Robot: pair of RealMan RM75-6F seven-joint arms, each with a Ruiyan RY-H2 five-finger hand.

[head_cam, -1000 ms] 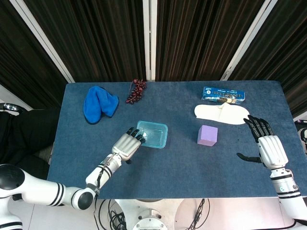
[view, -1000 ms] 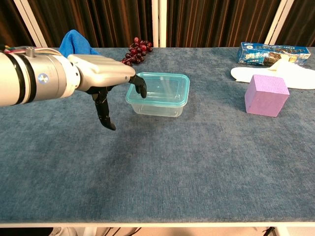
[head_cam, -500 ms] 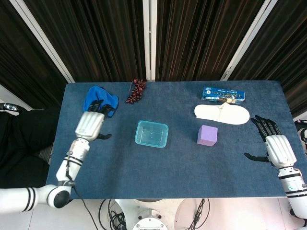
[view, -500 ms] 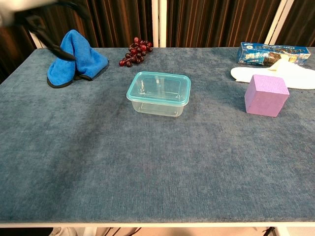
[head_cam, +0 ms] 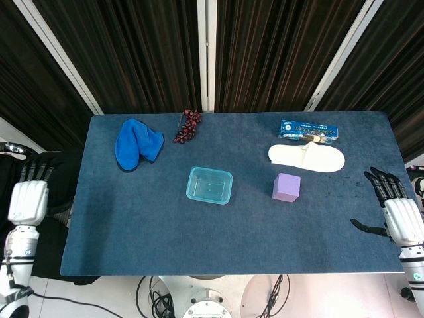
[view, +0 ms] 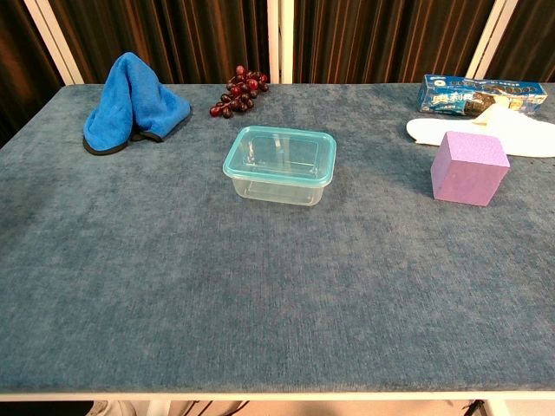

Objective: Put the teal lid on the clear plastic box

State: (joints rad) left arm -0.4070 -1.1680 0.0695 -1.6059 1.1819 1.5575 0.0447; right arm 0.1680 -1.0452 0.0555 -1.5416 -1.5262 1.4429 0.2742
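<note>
Left hand: (head_cam: 28, 197) off the table's (head_cam: 132, 232) left edge, fingers spread, holding nothing.
Right hand: (head_cam: 401, 215) just inside the right edge, fingers apart, empty.
Clear plastic box: (view: 279, 166) near table centre, teal lid (view: 280, 154) seated on it.
Open room: bare cloth all round the box.
Around: blue cloth (view: 132, 104), grapes (view: 237, 93), purple block (view: 469, 167), white slipper (head_cam: 307, 158), blue packet (head_cam: 309, 130).
</note>
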